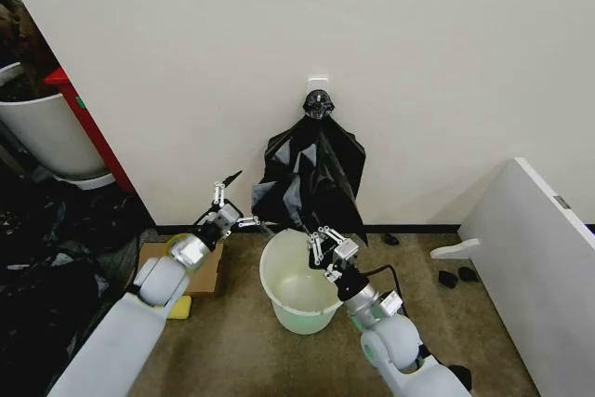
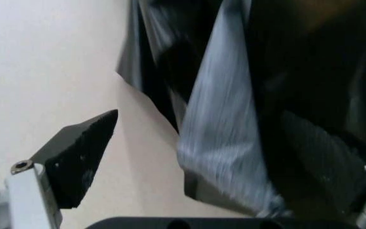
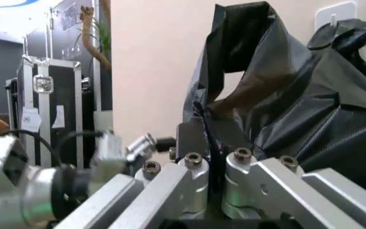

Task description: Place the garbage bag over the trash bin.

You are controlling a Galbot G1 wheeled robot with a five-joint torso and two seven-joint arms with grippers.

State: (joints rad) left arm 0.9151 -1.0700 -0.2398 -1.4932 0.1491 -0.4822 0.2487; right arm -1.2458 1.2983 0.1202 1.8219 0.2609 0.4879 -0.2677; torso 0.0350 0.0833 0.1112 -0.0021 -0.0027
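Note:
The garbage bag [image 1: 314, 174] is glossy black plastic hanging on the wall from a knot at a white hook [image 1: 318, 84]. Its lower edge ends just above the trash bin [image 1: 296, 297], a round cream-white bucket standing upright on the floor. My right gripper [image 1: 317, 232] is over the bin's far rim, shut on the bag's bottom edge; the right wrist view shows the right gripper [image 3: 209, 148] pinching the plastic [image 3: 285, 109]. My left gripper [image 1: 253, 200] is open at the bag's left edge. In the left wrist view the left gripper [image 2: 199, 124] straddles a grey-shining fold [image 2: 224, 143].
A big white pot [image 1: 46, 137] and a red stand [image 1: 85, 123] sit at the far left above dark bags [image 1: 42, 267]. A cardboard box [image 1: 203, 276] lies left of the bin. A white panel [image 1: 539, 258] slopes in at the right, with small black items [image 1: 457, 276] on the floor.

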